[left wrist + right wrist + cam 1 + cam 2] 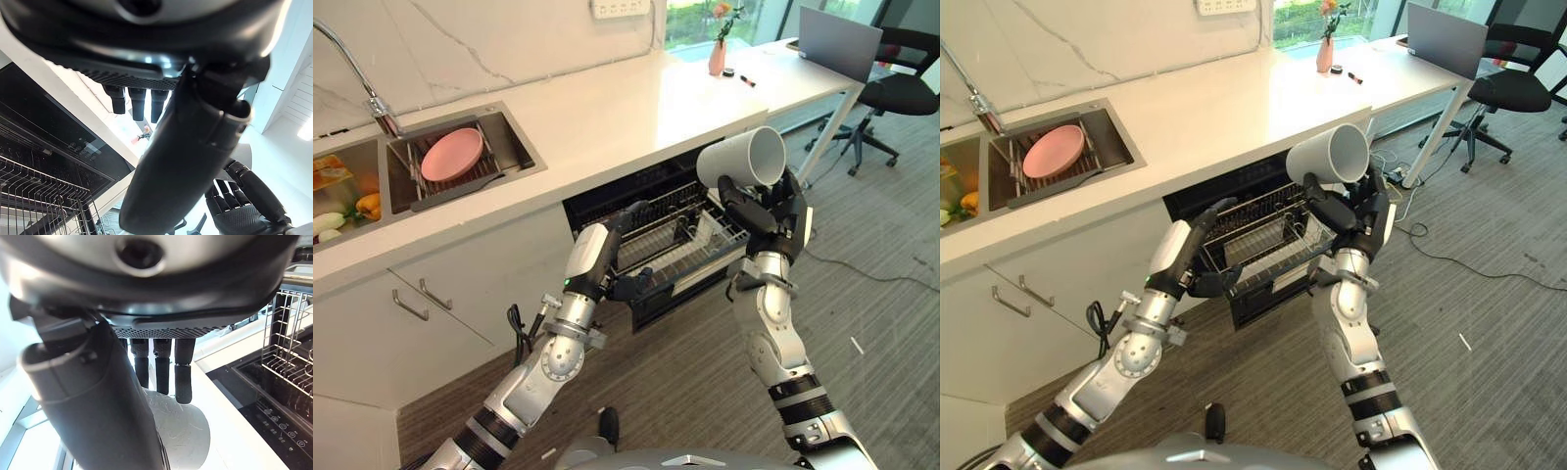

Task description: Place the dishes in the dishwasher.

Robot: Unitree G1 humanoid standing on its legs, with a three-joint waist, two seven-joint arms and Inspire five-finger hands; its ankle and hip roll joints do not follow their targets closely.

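A white cup [744, 157] lies on its side in my right hand [773, 220], mouth turned to the right, held in the air above the right end of the pulled-out dishwasher rack [680, 245]. In the right wrist view the fingers [183, 377] and thumb curl around the cup [181, 431]. My left hand [625, 250] hovers at the rack's left front corner with straight fingers and thumb spread, holding nothing. A pink plate [452, 154] rests on a wire drainer in the sink [514, 137].
The white counter [626, 108] overhangs the open dishwasher. A tap [357, 73] and vegetables [347, 211] are at the left basin. A pink vase [717, 54], a laptop [837, 41] and an office chair [896, 93] stand far right. Cabinet handles [421, 299] are lower left.
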